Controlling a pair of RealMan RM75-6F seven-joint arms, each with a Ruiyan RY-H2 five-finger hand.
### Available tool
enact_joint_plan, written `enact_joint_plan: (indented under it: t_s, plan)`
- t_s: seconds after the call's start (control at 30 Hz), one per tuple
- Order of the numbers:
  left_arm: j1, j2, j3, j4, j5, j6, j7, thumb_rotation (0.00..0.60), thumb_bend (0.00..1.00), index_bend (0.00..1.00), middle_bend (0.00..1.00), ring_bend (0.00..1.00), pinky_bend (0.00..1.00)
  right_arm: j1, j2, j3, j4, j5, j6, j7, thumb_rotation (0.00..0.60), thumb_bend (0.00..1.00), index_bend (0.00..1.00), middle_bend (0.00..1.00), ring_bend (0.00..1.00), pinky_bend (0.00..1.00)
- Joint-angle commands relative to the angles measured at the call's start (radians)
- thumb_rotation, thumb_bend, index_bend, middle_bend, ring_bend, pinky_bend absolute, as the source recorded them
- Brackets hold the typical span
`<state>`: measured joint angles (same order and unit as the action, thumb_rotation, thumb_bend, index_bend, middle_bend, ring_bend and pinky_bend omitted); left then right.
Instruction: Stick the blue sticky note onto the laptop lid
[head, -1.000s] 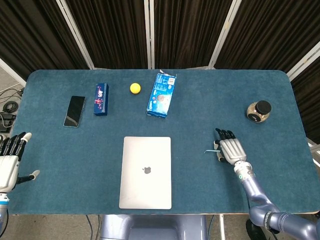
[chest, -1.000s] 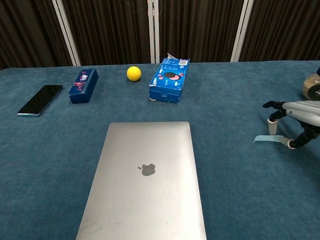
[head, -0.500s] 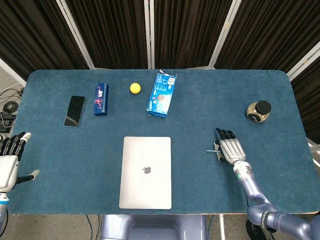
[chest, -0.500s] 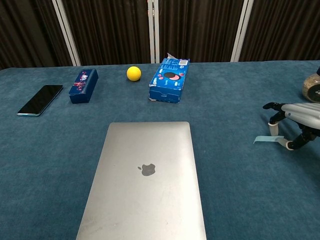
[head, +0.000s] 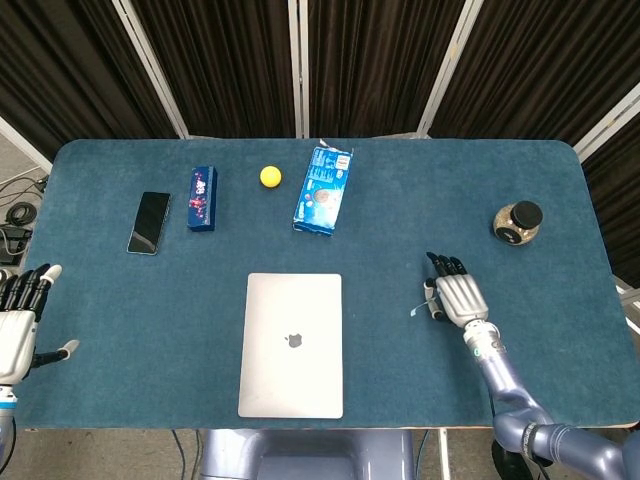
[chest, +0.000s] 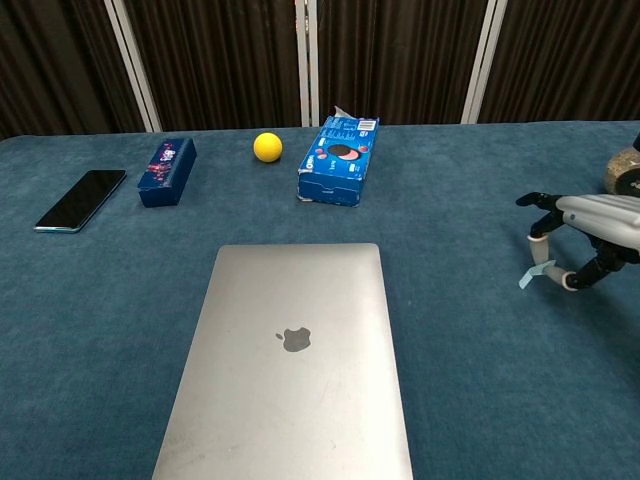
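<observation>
Right hand: here the right hand pinches the blue sticky note between thumb and a fingertip, the note hanging curled just above the table, well right of the laptop.
Left hand: the left hand sits at the table's left edge, fingers spread, holding nothing.
Laptop: the laptop lies closed, lid up, near the front edge at centre.
Back row: phone, dark blue box, yellow ball, blue packet.
Far right: a jar with a black lid.
</observation>
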<state>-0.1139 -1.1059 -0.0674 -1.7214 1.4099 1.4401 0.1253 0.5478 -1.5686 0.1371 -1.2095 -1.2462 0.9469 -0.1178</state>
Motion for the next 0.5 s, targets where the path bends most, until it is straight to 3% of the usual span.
enact_joint_plan:
  t_s: [0.03,0.23,0.5]
  plan:
    - [0.0,0.001,0.0,0.0,0.0,-0.001,-0.002,0.6,0.0,0.0,0.0,0.0,0.0,0.012,0.025,-0.001,-0.049,-0.043,0.023,-0.012,0.6,0.38,0.64,0.0,0.0,0.0]
    - [-0.004,0.003,-0.001,0.001,-0.004,-0.009,-0.013,0.6,0.0,0.0,0.0,0.0,0.0,0.077,0.062,-0.005,-0.154,-0.14,0.023,-0.11,0.6,0.38,0.64,0.0,0.0,0.0]
    - [-0.008,0.01,-0.003,0.001,-0.01,-0.02,-0.039,0.6,0.0,0.0,0.0,0.0,0.0,0.202,0.039,0.041,-0.239,-0.135,-0.063,-0.305,0.6,0.38,0.63,0.0,0.0,0.0]
